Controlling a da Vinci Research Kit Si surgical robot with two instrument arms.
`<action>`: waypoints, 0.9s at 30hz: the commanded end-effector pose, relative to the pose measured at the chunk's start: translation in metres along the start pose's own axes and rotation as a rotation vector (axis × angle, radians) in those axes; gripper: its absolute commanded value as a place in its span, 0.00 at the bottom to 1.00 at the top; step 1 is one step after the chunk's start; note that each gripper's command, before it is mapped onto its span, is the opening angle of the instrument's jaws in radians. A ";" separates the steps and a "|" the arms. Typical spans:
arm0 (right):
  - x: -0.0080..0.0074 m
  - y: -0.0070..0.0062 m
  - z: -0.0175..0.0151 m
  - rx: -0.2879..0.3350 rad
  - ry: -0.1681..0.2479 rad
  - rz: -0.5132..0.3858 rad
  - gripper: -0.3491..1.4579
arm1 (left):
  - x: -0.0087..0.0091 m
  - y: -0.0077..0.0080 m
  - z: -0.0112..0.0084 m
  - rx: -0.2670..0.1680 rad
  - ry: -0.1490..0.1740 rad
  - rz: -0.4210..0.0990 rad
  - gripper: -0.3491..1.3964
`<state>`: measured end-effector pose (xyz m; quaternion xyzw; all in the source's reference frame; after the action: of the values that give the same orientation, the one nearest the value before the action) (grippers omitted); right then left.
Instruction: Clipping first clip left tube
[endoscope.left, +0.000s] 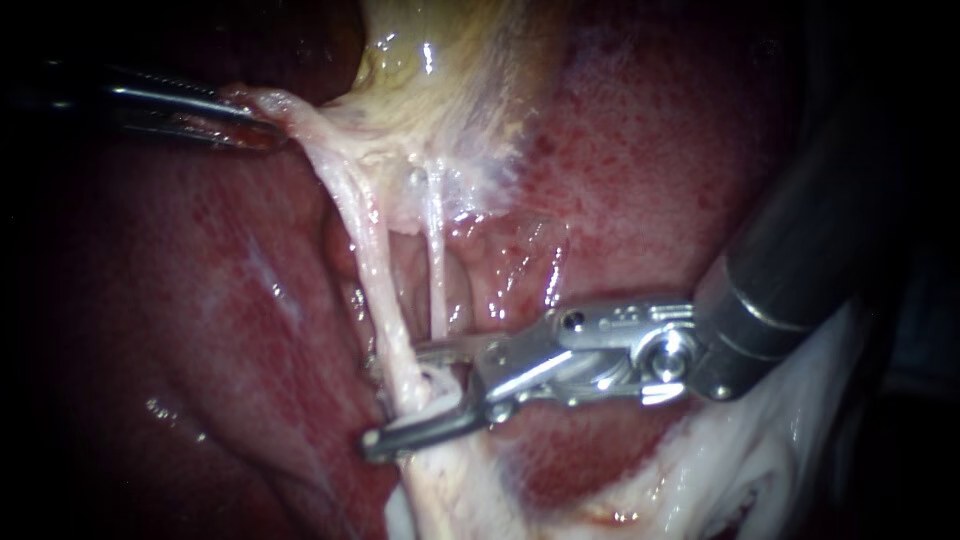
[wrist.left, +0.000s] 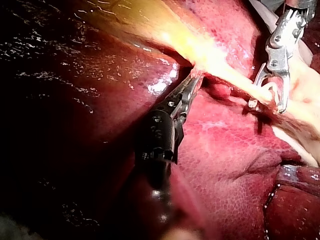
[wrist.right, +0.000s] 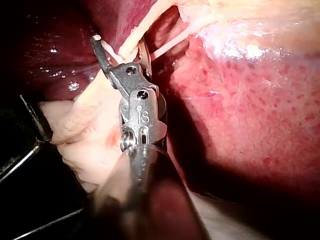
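Observation:
Two pale tubes run down from the yellowish gallbladder (endoscope.left: 440, 80). The thicker left tube (endoscope.left: 375, 260) is stretched taut; the thin right tube (endoscope.left: 437, 260) lies beside it. My left instrument (endoscope.left: 262, 125) comes in from the upper left, its jaws shut on pale tissue at the gallbladder's edge, pulling it leftward; this also shows in the left wrist view (wrist.left: 192, 82). My right instrument (endoscope.left: 395, 396) has open jaws that straddle the lower part of the left tube, one jaw on each side. That straddle is also in view from both wrists (wrist.left: 267, 106) (wrist.right: 119, 42).
Dark red liver (endoscope.left: 200, 300) surrounds the tubes on both sides. White fatty tissue (endoscope.left: 760, 470) lies under the right instrument's shaft at lower right. In the right wrist view, dark metal rods (wrist.right: 25, 155) show beside the tissue's edge.

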<state>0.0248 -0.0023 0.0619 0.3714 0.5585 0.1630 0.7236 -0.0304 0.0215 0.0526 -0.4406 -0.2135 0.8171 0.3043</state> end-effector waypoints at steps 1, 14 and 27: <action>0.0002 -0.0001 0.0003 0.003 0.015 0.004 0.47 | 0.0000 0.0000 0.0000 0.002 0.000 0.000 0.00; 0.0027 -0.0047 0.0012 0.057 0.094 0.029 0.45 | -0.0001 0.0000 0.0001 -0.001 -0.001 0.000 0.00; 0.0028 -0.0044 -0.0002 0.089 0.085 0.084 0.27 | -0.0001 0.0000 0.0001 -0.001 0.000 0.000 0.00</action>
<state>0.0245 -0.0033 0.0568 0.4215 0.5786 0.1849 0.6733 -0.0305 0.0215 0.0527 -0.4405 -0.2140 0.8171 0.3041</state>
